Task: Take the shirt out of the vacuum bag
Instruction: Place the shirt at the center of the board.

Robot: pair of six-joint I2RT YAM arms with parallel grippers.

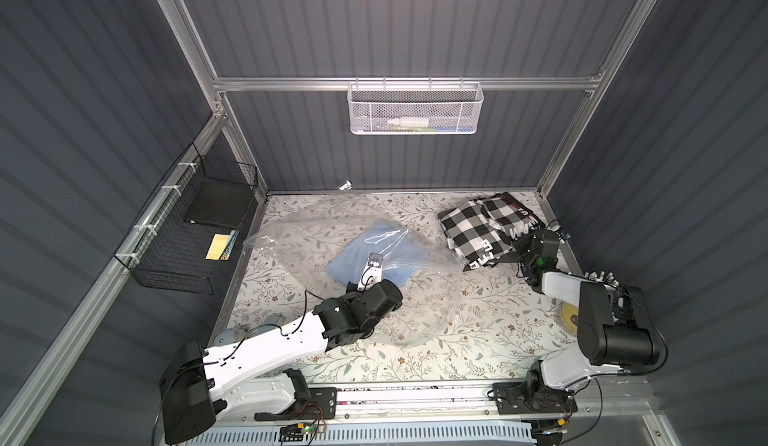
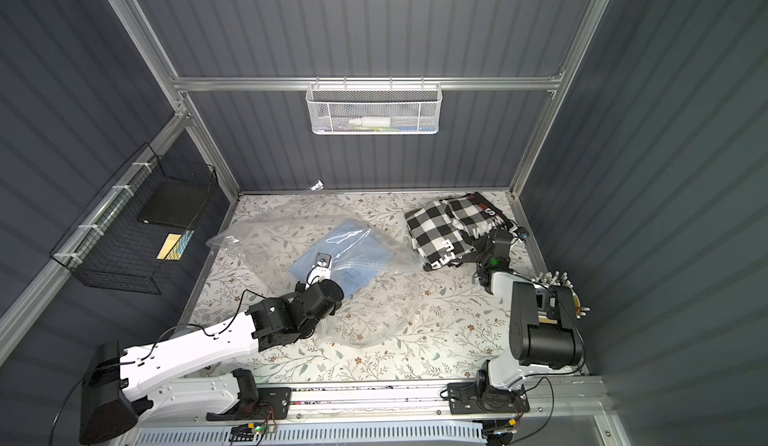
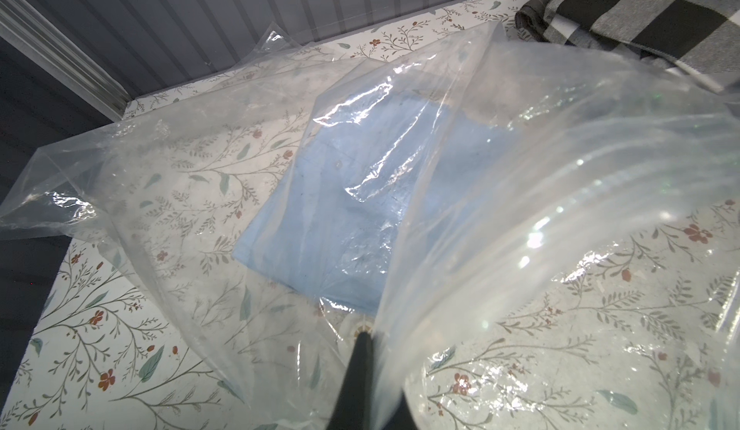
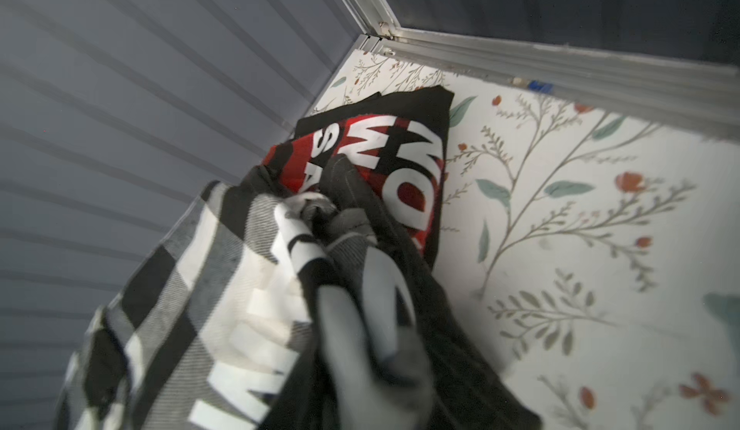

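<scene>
On the left wall, at about 9 o'clock from the bench, hangs a black wire basket. The vacuum bag lies crumpled over the bench from 10 o'clock through the middle. The blue shirt is folded inside it near the centre, under the clear film. The left hand comes in from 7 o'clock. Its jaws are pinched together on a fold of the bag's film at the 6 o'clock side of the shirt, and the film drapes from them. A white mesh basket hangs on the back wall at 12 o'clock. A checked garment with white lettering is heaped in the 1 o'clock corner. The right hand rests against its 4 o'clock edge, and one grey finger lies among the cloth. I cannot tell whether that hand grips it. A yellow roll sits at 4 o'clock behind the right arm.
</scene>
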